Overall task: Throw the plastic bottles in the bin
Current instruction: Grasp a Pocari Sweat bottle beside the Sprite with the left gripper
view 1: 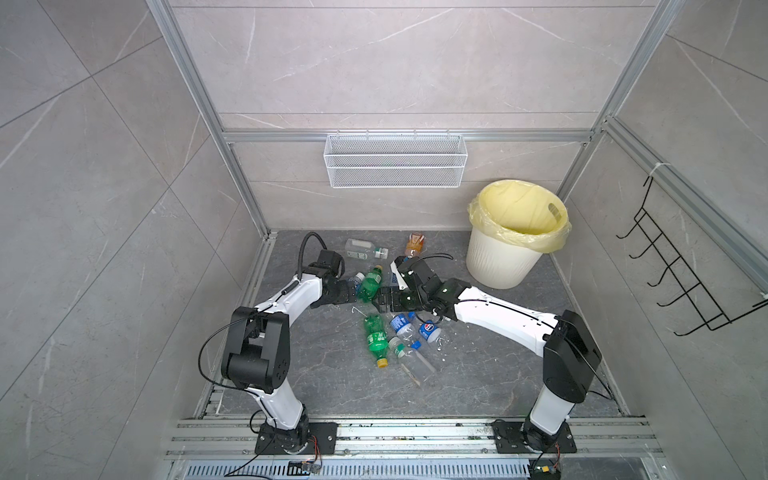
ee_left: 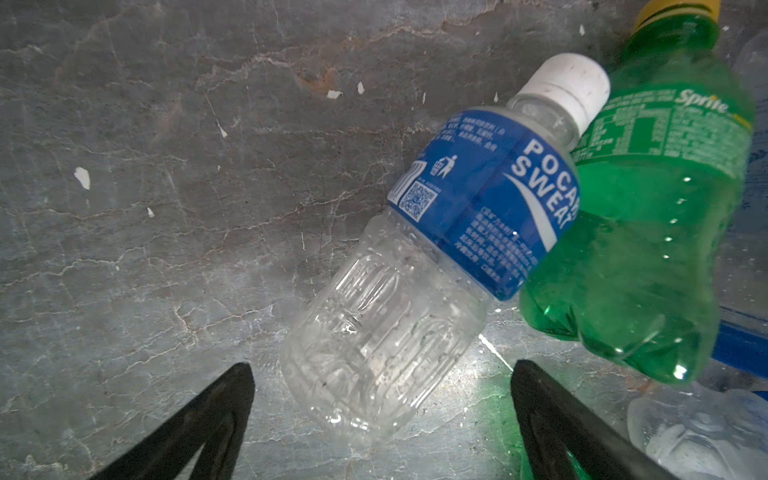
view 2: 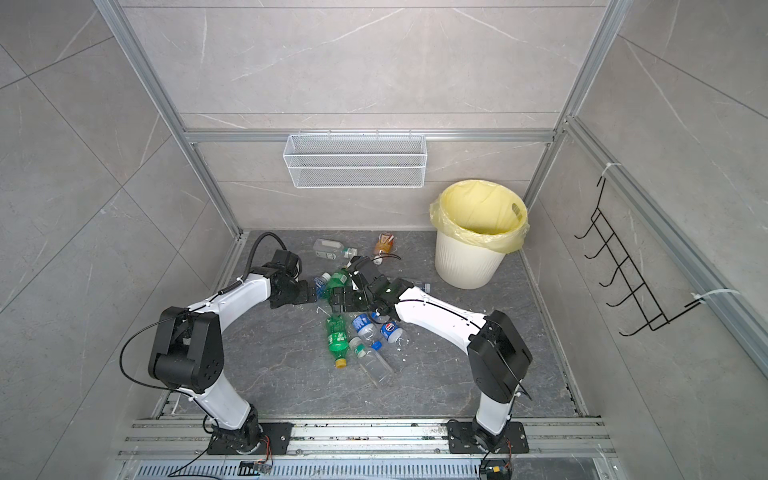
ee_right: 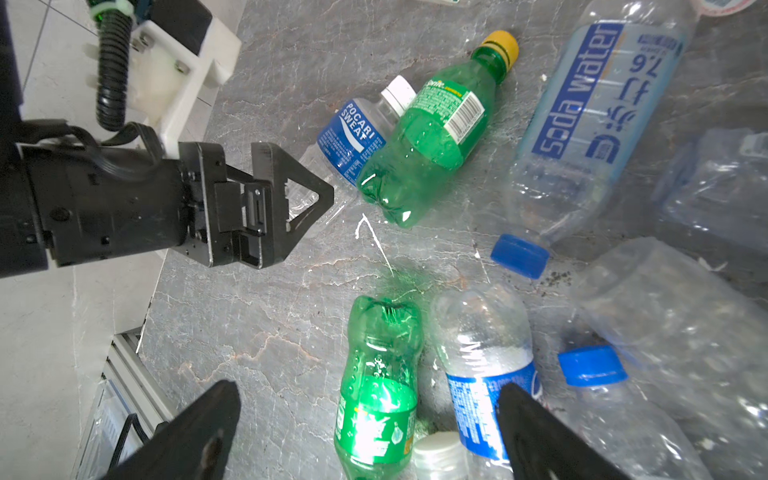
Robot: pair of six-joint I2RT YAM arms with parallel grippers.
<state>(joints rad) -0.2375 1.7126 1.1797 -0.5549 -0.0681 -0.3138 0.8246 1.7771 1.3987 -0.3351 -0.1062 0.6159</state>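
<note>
Left gripper (ee_left: 382, 365) is spread wide with nothing in it. Its fingers sit either side of the base of the Pocari Sweat bottle (ee_left: 436, 249), which lies on the worktop (ee_left: 166, 208) with the green Sprite bottle (ee_left: 648, 232) pressed against its side. Right gripper (ee_right: 368, 384) is just as wide and empty, hovering over a second green bottle (ee_right: 378, 374) and a blue-labelled bottle (ee_right: 486, 374).

If I were driving the left one, I'd slide further in so the fingers land on the ribbed clear body, not the very base. Then squeeze softly, because that thin plastic will probably buckle. Expect the Sprite to roll once its neighbour lifts. The bin (view 1: 498, 266) stands in the far right corner, well apart from the pile, so it's a long carry.

Readable stuff: "POCARI SWEAT" in white on blue, plus a QR code and a little bin-it icon. There's "Sprite" on the green label, and "soda water" with "7.6" on the big clear bottle (ee_right: 590, 116).
</note>
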